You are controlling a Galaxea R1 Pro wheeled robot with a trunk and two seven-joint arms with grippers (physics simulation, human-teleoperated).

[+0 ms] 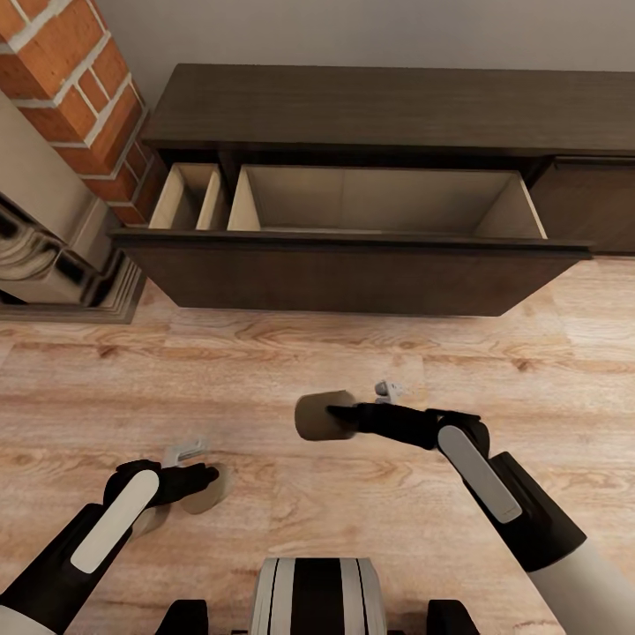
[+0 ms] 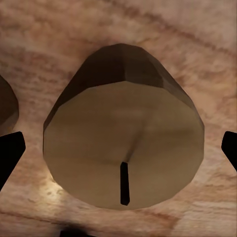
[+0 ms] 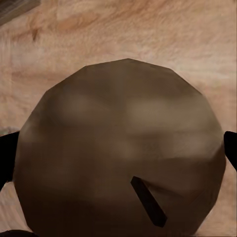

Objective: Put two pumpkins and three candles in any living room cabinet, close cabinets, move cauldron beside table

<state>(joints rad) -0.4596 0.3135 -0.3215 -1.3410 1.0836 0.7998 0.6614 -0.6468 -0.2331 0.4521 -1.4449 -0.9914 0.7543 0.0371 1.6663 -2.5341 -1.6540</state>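
With a candle (image 1: pixel 319 415) pinched in the right end effector (image 1: pixel 339 414) and another candle (image 1: pixel 205 490) at the left end effector (image 1: pixel 210 481), both arms hover over the plank floor (image 1: pixel 265 370) in front of the cabinet (image 1: pixel 370 106). Its wide drawer (image 1: pixel 353 273) stands pulled out, pale inside and seemingly bare, with a narrow compartment (image 1: pixel 187 196) beside it near the brick fireplace (image 1: pixel 79 79).

In the right wrist view, the candle (image 3: pixel 118 148) sits wick-end toward the camera, dark fingertips (image 3: pixel 7 153) touching its sides, so I judge the grip closed on it. In the left wrist view, the candle (image 2: pixel 123 143) lies between fingertips (image 2: pixel 10 155) that stand a little apart from its flanks; whether they truly clamp it I cannot tell. A rounded dark shape (image 2: pixel 7 106) at the frame edge is too cropped to name.

Risks, as I judge them:
- The left candle may slip if the grip is loose, then roll across the floor.
- The right candle is held by its curved sides, so a fast swing could twist it out.
- The drawer front rises above the floor; a low reach could knock a candle against it.
- Both arms heading for one drawer could collide.
- Pumpkins and cauldron remain to be handled.
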